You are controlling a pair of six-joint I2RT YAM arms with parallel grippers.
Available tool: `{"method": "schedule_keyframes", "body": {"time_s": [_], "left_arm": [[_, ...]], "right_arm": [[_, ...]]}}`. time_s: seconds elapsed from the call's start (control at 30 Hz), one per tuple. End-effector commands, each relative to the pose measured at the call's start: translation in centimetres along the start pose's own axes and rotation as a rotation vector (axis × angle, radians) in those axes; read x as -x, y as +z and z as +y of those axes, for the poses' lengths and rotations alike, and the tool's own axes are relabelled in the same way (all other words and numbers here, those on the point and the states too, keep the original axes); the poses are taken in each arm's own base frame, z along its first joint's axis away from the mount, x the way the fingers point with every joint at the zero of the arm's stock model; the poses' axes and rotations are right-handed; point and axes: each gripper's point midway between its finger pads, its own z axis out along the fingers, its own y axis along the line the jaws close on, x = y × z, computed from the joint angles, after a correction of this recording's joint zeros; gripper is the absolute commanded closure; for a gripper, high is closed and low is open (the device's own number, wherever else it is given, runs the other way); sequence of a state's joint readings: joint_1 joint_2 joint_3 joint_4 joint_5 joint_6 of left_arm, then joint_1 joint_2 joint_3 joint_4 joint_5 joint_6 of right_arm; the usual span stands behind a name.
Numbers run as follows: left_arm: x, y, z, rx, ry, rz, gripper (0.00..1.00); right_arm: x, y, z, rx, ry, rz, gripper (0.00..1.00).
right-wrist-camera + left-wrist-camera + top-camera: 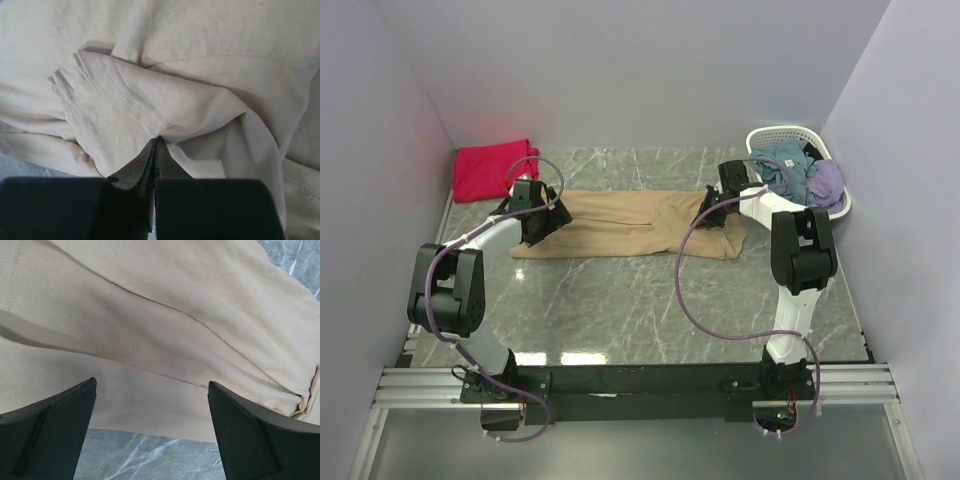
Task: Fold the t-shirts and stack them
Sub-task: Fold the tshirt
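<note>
A tan t-shirt (620, 222) lies folded into a long band across the middle of the marble table. At its left end my left gripper (535, 232) hovers low, and in the left wrist view it (151, 382) stands wide open over the tee's near edge (165, 315), holding nothing. My right gripper (708, 220) is at the right end of the band. In the right wrist view it (156, 139) is shut, its tips pinching a fold of the tan cloth (200, 50) beside a stitched sleeve hem. A folded red-pink t-shirt (490, 170) lies at the back left corner.
A white lattice basket (765, 137) with blue and purple clothes stands at the back right, close behind the right arm. Walls enclose the table on the left, back and right. Bare marble (620, 300) stretches in front of the tan tee.
</note>
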State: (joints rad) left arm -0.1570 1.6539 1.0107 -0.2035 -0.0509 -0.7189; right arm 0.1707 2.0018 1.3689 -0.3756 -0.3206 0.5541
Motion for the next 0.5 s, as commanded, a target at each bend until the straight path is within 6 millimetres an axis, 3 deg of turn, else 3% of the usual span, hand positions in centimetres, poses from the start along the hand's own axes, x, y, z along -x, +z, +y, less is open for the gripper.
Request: {"method": "schedule_keyframes", "body": {"time_s": [0.0, 0.23, 0.33, 0.43, 0.47], "left_arm": [[1.3, 0.2, -1.1, -0.020, 0.011, -0.031, 0.01], [1.3, 0.2, -1.2, -0.027, 0.011, -0.033, 0.01], [1.4, 0.2, -1.2, -0.025, 0.014, -0.033, 0.01], [1.6, 0.2, -1.3, -0.025, 0.017, -0.037, 0.01], [1.5, 0.3, -1.2, -0.022, 0.017, -0.036, 0.01]], "right_arm": [[2.6, -2.2, 2.0, 0.027, -0.059, -0.100, 1.00], [5.8, -3.1, 2.7, -0.007, -0.063, -0.161, 1.00], [8.1, -3.4, 4.1, 0.008, -0.068, -0.194, 1.00], [9.7, -2.9, 4.6, 0.002, -0.071, -0.200, 0.98], [9.8, -1.9, 4.1, -0.017, -0.064, -0.186, 0.98]]}}
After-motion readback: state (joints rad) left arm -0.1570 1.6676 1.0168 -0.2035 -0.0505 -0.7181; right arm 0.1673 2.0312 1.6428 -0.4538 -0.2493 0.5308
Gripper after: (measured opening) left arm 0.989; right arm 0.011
